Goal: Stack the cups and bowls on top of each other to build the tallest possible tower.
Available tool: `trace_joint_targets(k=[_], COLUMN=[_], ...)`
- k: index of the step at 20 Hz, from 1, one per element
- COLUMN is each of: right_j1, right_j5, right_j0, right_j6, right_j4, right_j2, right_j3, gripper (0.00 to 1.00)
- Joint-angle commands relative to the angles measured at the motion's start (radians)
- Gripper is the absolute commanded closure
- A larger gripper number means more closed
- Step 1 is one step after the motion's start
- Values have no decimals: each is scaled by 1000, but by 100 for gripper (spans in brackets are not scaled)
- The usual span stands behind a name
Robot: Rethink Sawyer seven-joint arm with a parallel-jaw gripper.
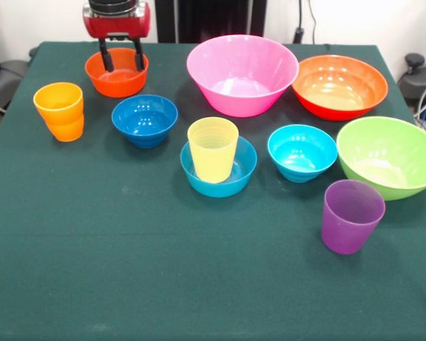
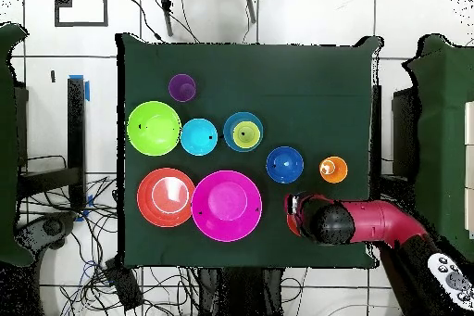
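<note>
From the front I see the gripper (image 1: pixel 121 58) spread open, fingers dipping into the far-left orange-red bowl (image 1: pixel 117 78) (overhead, the arm (image 2: pixel 356 223) hides most of it). The yellow cup (image 1: pixel 213 149) stands in the mid-blue bowl (image 1: pixel 220 172), centre table.

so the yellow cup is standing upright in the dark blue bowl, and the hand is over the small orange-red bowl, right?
One slip: the yellow cup stands in the mid-blue bowl, not the dark blue bowl, which is empty. The front view shows it. The hand is at the small orange-red bowl.

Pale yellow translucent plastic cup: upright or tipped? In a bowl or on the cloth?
Upright, mouth up. The pale yellow translucent plastic cup stands inside the mid-blue small plastic bowl, whose rim rings its base.
</note>
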Motion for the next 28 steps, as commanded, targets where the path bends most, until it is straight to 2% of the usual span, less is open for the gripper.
trace_joint_targets(k=[1,10,11,17,28], right_j1=[33,35,7,-2,-101], right_j5=[-30,-45,-49,-55,30], right_j0=[23,16,4,12,-49], right_j6=[-118,-101,-102,-86,-139], right_j4=[-105,-137,-135,-140,-45], right_j2=[40,40,44,42,126], right_j3=[10,14,45,56,126], gripper=[0,0,0,0,0])
